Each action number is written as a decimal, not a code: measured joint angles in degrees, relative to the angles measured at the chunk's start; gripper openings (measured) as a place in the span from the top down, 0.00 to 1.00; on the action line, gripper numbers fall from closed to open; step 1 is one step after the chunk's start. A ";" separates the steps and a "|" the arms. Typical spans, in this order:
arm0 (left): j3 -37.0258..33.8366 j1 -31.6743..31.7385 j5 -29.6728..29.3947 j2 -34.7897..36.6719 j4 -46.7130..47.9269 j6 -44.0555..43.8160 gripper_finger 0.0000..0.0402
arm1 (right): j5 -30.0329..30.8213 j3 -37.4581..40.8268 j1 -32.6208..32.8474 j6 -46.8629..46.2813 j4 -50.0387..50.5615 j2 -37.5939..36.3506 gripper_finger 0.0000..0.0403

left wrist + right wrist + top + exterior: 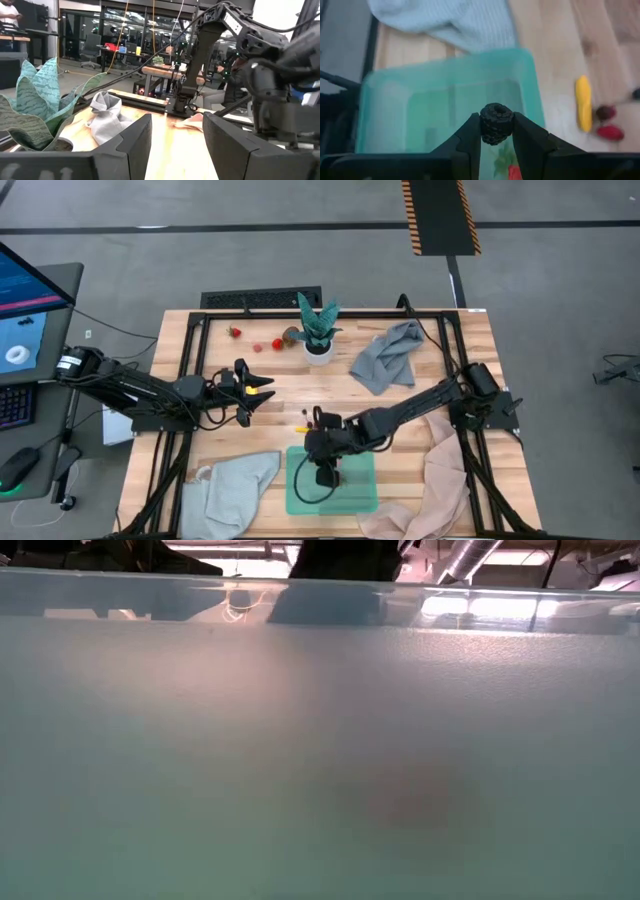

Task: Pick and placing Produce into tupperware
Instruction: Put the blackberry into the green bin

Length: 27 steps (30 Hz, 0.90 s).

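My right gripper (496,131) is shut on a dark berry (496,119) and hangs over the mint-green tupperware (435,105), (350,495). A red strawberry (513,171) lies inside the tupperware. On the wood beside it lie a yellow banana (583,102), a dark red piece (605,112) and another strawberry (610,132). Two more strawberries (235,332), (278,344) and a brown piece (290,335) lie by the plant at the far side. My left gripper (175,145), (255,385) waits open at the table's left with nothing between its fingers. My right gripper pinches the dark berry by two opposite sides (485,127) between its two fingers. The fingers come slanting down from above. The berry is lifted clear, above the tupperware.
A potted plant (318,330) stands at the far middle, with a grey cloth (390,355) to its right. A pale cloth (235,485) lies left of the tupperware and a pink cloth (430,480) right of it. The tupperware's wall (320,740) fills the low view.
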<state>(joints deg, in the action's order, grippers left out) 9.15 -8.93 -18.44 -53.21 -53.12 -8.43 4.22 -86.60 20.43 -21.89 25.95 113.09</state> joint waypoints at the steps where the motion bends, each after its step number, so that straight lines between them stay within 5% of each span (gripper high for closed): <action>1: 0.00 0.00 0.00 0.00 -0.02 -0.20 0.58 | 0.24 0.08 0.34 -0.77 0.65 0.16 0.71; 9: 0.00 0.00 0.32 -0.02 0.35 -4.27 0.58 | 0.50 -0.09 0.82 -6.64 0.47 2.37 0.65; 20: 0.00 0.00 -0.06 -0.02 4.29 -4.85 0.58 | 0.16 0.08 1.71 -6.52 0.58 2.42 0.67; 27: 0.00 0.01 -0.09 -0.02 3.26 -4.87 0.58 | 0.33 0.08 2.02 -5.39 0.33 2.42 0.54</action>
<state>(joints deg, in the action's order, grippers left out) 9.15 -8.92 -18.52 -53.23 -49.87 -13.29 4.56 -86.52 22.45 -27.28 26.28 115.50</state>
